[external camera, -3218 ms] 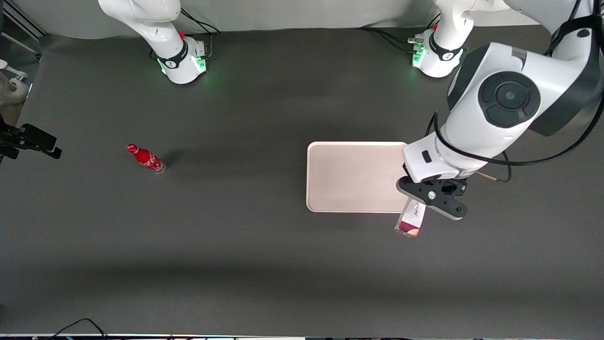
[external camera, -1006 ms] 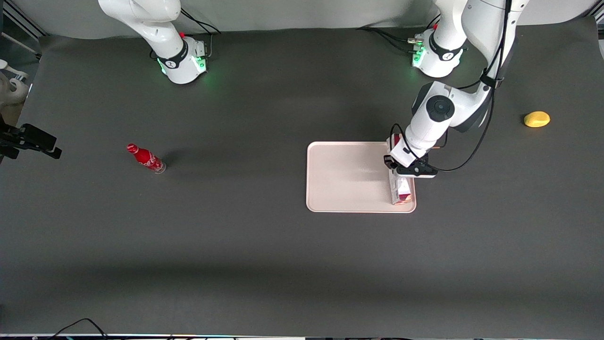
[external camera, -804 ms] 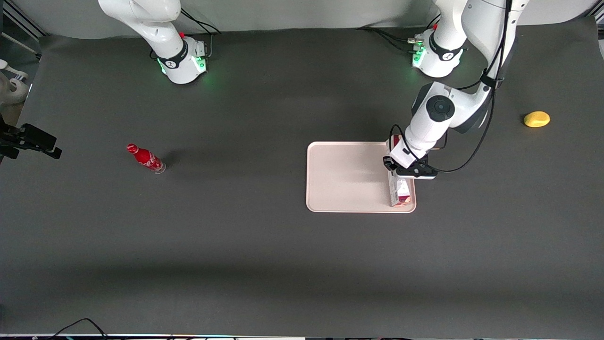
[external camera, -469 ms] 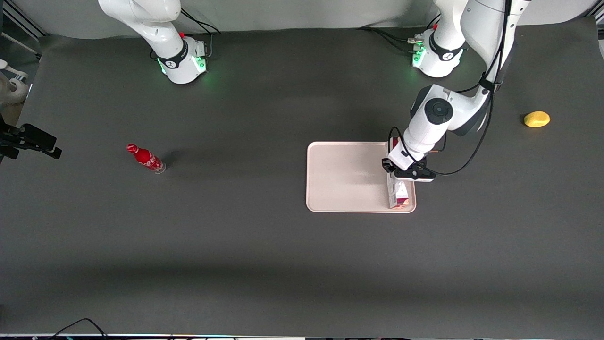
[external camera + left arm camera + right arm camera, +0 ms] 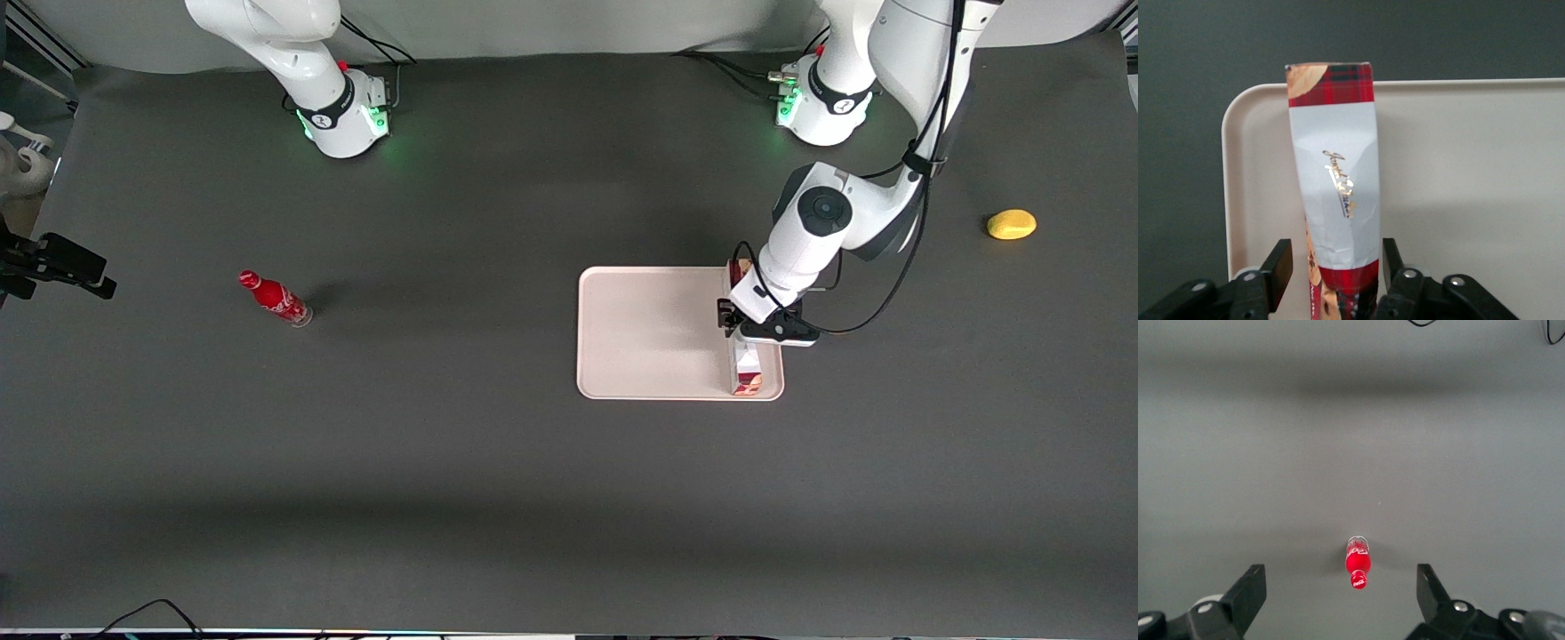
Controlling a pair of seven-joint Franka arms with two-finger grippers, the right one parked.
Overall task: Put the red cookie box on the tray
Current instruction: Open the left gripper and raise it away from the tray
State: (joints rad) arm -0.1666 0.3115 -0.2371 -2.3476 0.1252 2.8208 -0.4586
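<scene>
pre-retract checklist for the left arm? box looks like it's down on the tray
1. Red cookie box over the tray, along its edge toward the working arm's end: ok.
2. Box fully inside the rim: cannot tell; one end sits right at the rim.
3. Box resting flat on the tray: cannot tell.
4. Gripper released: ok, fingers stand apart from the box sides.
5. Soda bottle and yellow object well away from the arm: ok.

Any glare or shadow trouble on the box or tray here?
Front view: even light, only a faint shadow on the tray beside the hand, which sits over the red cookie box. Left wrist view: box crisp, gold lettering glints, no washout.
</scene>
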